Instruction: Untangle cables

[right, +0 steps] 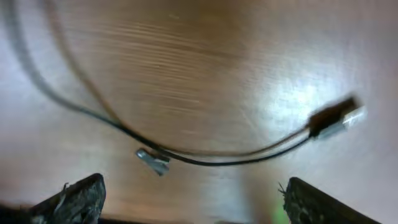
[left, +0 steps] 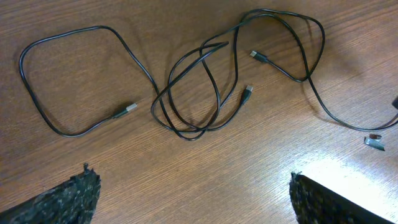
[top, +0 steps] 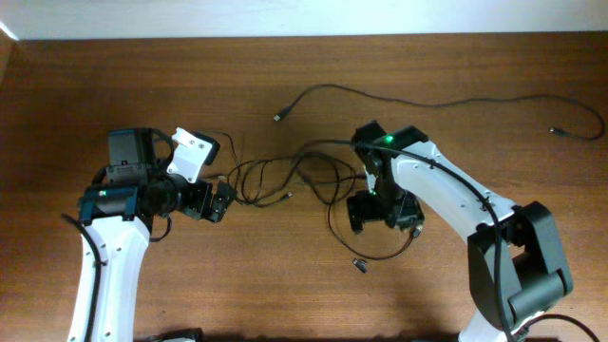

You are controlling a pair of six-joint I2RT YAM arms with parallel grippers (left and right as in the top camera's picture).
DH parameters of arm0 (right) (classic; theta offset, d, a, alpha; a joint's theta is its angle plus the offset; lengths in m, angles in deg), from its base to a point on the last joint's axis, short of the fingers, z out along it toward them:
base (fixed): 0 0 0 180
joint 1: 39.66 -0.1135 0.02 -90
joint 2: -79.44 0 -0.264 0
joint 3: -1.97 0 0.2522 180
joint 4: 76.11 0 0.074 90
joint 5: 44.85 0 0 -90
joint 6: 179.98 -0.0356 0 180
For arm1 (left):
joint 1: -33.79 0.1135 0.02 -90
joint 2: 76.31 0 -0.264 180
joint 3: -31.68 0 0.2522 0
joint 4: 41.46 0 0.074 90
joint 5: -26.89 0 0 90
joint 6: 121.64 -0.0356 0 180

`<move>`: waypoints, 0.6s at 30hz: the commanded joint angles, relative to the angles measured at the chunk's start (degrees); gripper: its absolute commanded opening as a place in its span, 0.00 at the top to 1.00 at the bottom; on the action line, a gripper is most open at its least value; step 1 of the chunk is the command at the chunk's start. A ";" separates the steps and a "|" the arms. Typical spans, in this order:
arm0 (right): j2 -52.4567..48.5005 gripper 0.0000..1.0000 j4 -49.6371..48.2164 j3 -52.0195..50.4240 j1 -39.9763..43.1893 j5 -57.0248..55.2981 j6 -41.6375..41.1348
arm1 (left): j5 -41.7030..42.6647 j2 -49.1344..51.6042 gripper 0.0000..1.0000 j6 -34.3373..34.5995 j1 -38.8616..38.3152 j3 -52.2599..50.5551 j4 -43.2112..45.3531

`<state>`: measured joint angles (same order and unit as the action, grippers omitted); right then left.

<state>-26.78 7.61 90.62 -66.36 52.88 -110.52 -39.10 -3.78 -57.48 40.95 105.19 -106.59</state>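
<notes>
Several thin black cables lie tangled in loops at the table's centre. One long strand arcs from a plug at the upper middle to the far right. In the left wrist view the knot lies ahead of my fingers, with a wide loop to its left. My left gripper is open and empty, just left of the tangle. My right gripper is open and empty above a cable strand that ends in a plug.
A tiny loose piece lies on the wood in front of the right gripper. It also shows in the right wrist view beside the strand and in the left wrist view. The wooden table extends on all sides.
</notes>
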 commanded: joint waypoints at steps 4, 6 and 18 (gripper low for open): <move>0.66 0.07 -6.67 -9.79 -0.37 -0.48 -21.75 | 0.42 -0.98 0.01 0.48 -0.02 -0.57 -0.09; 1.09 0.07 -9.86 -12.83 -0.74 -0.26 -22.01 | 0.39 -0.98 0.01 0.48 -0.02 -0.57 -0.09; 5.25 0.23 -23.61 -23.47 -4.37 0.33 -32.48 | 0.39 -0.98 0.01 0.46 -0.02 -0.57 -0.09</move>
<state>-20.13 -14.73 69.20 -70.18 52.46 -141.34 -39.10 -3.82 -57.35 40.95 105.17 -106.59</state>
